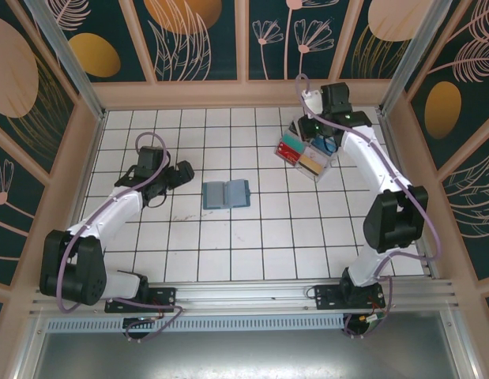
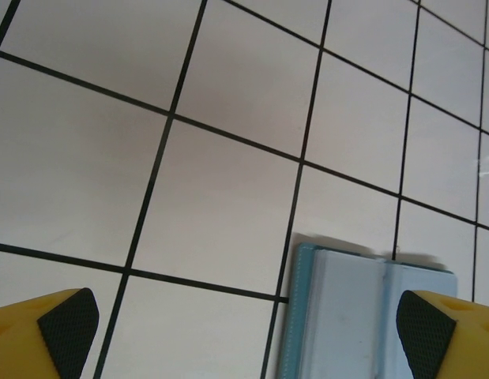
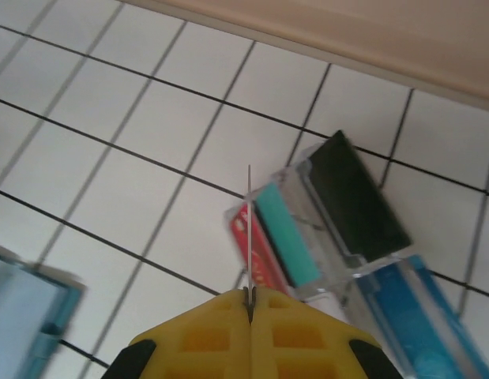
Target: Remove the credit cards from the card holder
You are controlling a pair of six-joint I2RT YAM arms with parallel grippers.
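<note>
The card holder (image 1: 226,194) is laid open mid-counter (image 1: 228,253), with the left tool (image 2: 244,332) spread wide and empty just beside it. A credit card (image 3: 249,221), seen edge-on, is pinched in the right tool (image 3: 249,298) above the clear compartment tray (image 3: 290,180). Cards are judged thin, stiff and slick, and best gripped by a protruding edge.

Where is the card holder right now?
In the top view the card holder lies open near the middle of the table, just right of the left claw and well left of the clear tray.
</note>
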